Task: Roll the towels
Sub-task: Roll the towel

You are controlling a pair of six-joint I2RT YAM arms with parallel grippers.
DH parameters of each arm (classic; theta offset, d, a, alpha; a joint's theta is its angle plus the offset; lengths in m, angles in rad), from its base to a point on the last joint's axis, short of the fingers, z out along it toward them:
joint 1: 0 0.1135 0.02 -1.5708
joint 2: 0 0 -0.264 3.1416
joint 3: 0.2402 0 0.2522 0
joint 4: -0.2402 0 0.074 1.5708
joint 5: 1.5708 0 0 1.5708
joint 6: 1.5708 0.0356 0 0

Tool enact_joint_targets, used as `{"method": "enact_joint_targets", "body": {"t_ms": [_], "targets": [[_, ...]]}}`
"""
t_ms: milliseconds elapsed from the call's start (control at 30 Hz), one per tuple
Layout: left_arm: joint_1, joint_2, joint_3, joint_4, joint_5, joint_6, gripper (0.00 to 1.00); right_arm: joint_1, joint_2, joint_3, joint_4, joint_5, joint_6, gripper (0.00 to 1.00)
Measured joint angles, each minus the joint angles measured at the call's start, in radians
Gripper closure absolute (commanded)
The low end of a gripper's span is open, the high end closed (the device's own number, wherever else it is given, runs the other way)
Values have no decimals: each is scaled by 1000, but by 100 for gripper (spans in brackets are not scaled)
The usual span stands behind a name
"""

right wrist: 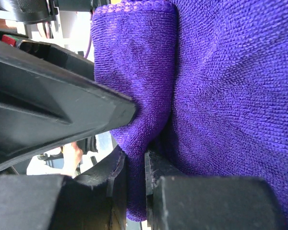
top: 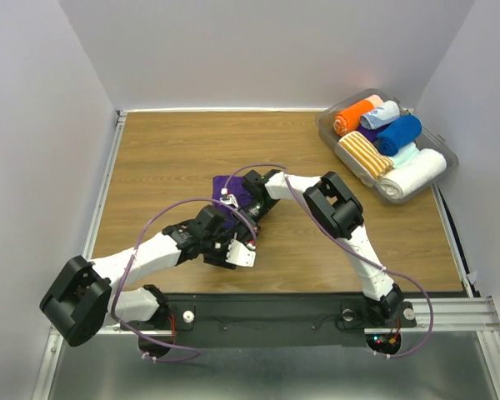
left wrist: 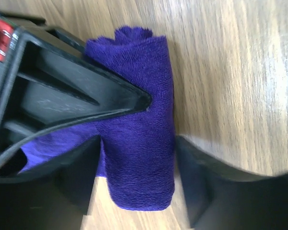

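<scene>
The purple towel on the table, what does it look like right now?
The purple towel is dark, plain, soft looped cloth. Part of it is wound into a short fat roll lying on its side on the wooden table, and a flat tail spreads beside it. The left end effector straddles the roll, one finger at each side; whether it squeezes is unclear. The right end effector pinches a fold of the cloth.
</scene>
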Motion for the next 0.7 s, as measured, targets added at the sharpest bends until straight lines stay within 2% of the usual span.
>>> {"method": "enact_joint_targets", "body": {"t_ms": [33, 133, 167, 200, 267, 300, 367, 400, 500, 700], "targets": [[0, 5, 0, 0, -6, 2, 42, -3, 0, 0, -1, 0, 0, 87], [-1, 16, 0, 4, -19, -3, 64, -6, 1, 0, -3, 0, -2, 79], [-1, 21, 0, 8, -21, -4, 69, -7, 1, 0, -4, 0, -2, 73], [-3, 29, 1, 8, -23, -3, 72, -9, 3, 2, -8, 0, -2, 62], [-5, 37, 9, 1, -25, -4, 83, -14, 11, 15, -23, -1, 8, 54], [-5, 40, 18, -13, -24, -5, 85, -18, 13, 18, -22, -1, 4, 43], [-5, 48, 33, -36, -14, -1, 89, -31, 13, 33, -27, 4, 16, 38], [-4, 51, 38, -44, -11, -1, 90, -42, 13, 40, -29, 6, 19, 27], [-4, 84, 76, -98, 8, -1, 92, -69, 11, 76, -41, 19, 43, 23], [34, 173, 167, -185, 71, -13, 92, -145, -14, 131, -35, 96, 78, 21]]}}
